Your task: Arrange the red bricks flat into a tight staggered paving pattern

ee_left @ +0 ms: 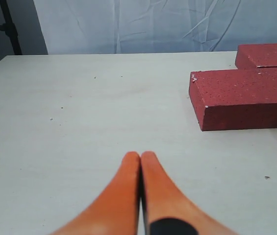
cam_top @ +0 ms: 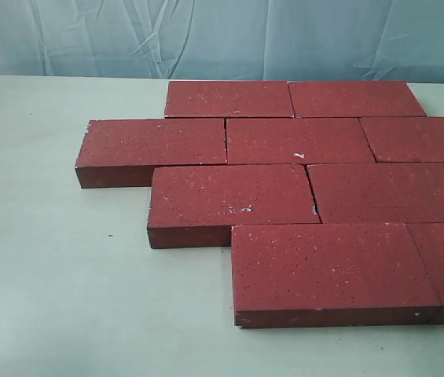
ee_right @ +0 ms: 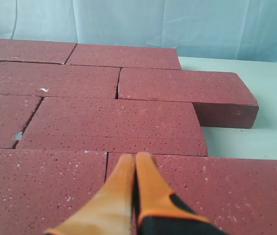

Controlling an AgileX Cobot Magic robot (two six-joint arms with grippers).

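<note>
**Paving layout on the work surface, described from left to right.** At the left, the left gripper (ee_left: pixel 140 155) hangs over a bare part of the pale table (cam_top: pixel 49 275). Its 2 orange fingers (ee_left: pixel 123 186) are pressed together with nothing between them, and it is well apart from the nearest brick end.

The red bricks (cam_top: pixel 300 141), 9 in all, lie flat on the table in 4 staggered rows from centre to right. The far row has 2 bricks, the next row 3, the third row 2 and the near row 2. Each row is offset sideways from its neighbour, so the end joints do not line up. The leftmost brick (cam_top: pixel 152 149) of the 3-brick row juts out furthest over the open table. Most joints are closed, though a narrow dark gap shows between the 2 bricks of the third row. The rightmost bricks run past the edge of the exterior view.

At the right, the right gripper (ee_right: pixel 135 157) is over the near-row bricks with its fingers likewise pressed together and holding nothing. It does not touch the brick surface. A wrinkled pale-blue backdrop (cam_top: pixel 206 35) closes the scene behind the table.
</note>
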